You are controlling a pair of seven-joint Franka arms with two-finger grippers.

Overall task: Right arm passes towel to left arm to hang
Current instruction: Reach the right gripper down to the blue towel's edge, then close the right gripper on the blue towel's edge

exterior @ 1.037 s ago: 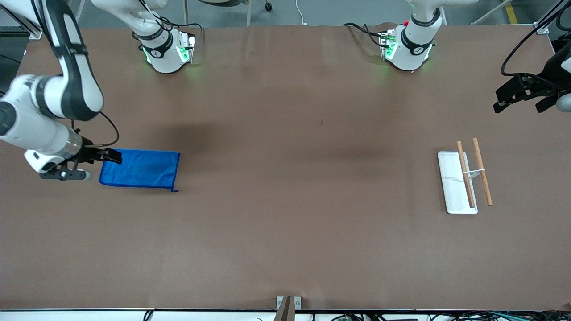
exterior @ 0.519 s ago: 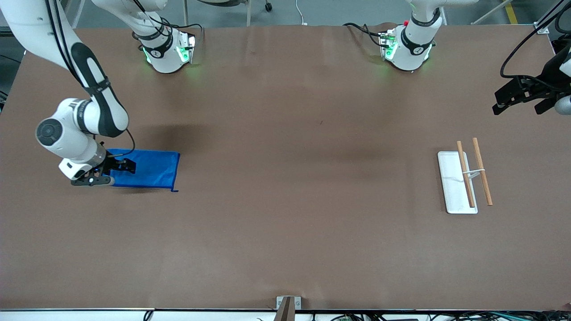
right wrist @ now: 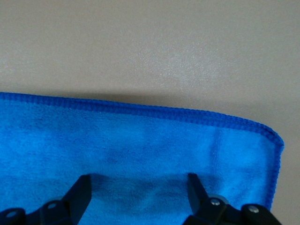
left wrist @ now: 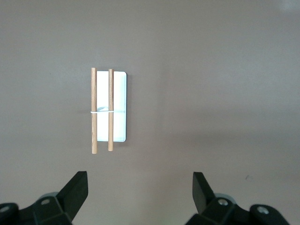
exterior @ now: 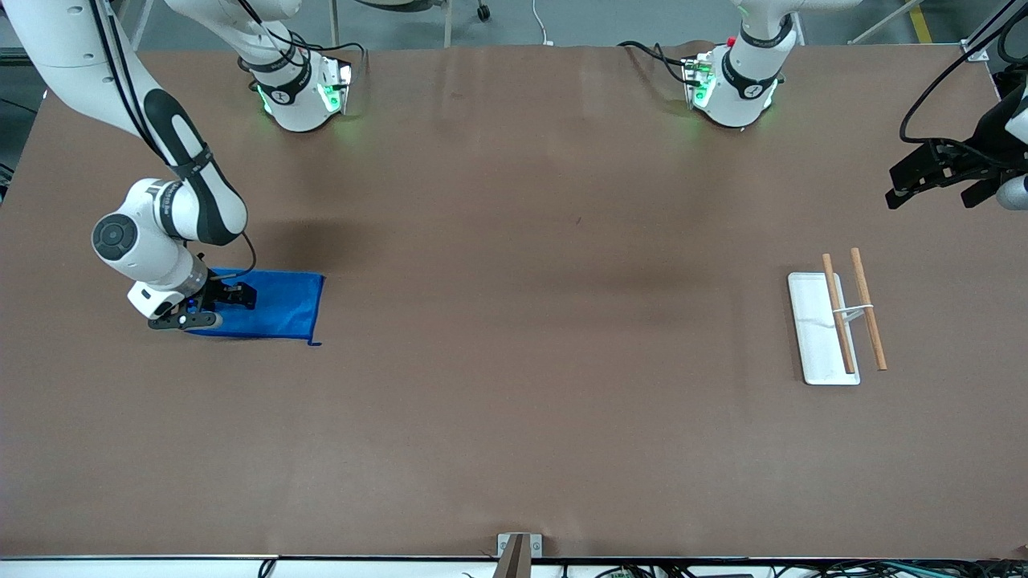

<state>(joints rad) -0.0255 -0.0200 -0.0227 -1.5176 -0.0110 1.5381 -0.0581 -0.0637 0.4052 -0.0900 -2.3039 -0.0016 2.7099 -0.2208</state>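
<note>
The bench (exterior: 514, 449) is big, brown and mostly bare, so there is lots of room to carry things across the middle. The right arm (exterior: 173, 201) bends down low by its end of the bench. The left arm (exterior: 1000, 136) waits up high at its own end. The towel (exterior: 277, 305) lies flat near the right arm's end edge, one hem showing straight in the right wrist view. The rack (exterior: 835, 321) sits well apart, near the left arm's end. The right hand (exterior: 215, 309) is released, fingers spread right on the towel, likely to pinch it. The left hand (left wrist: 140, 197) hangs released over the rack.
</note>
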